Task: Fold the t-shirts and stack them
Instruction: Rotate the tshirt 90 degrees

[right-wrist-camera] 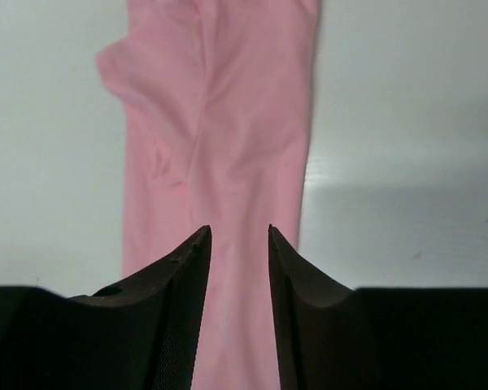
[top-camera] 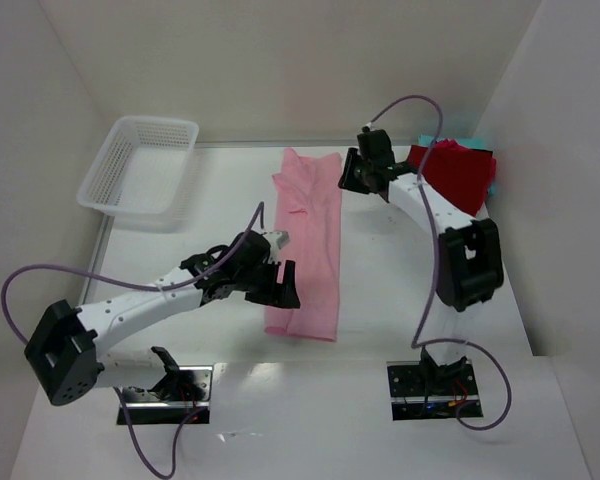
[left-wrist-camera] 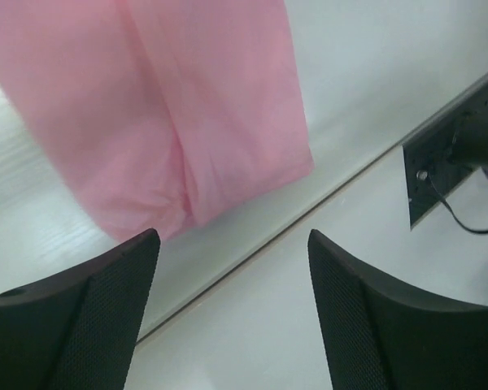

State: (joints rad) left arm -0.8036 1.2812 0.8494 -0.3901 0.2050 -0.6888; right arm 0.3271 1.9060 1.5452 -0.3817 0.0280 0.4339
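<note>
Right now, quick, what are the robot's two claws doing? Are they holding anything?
Left gripper: open wide, holding nothing.
Right gripper: open a little, above the light pink t-shirt, not gripping it.

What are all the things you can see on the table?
pink t-shirt: one, light pink, folded into a long strip, middle of the table
dark red t-shirt: one, dark red, folded, far right corner
teal t-shirt: one, teal, only an edge shows by the dark red t-shirt
mesh basket: one, white, far left corner
table: one, white
left gripper: one, black, open, by the pink t-shirt's near end
right gripper: one, black, slightly open, by its far end
cables: two, purple, one on each arm
</note>
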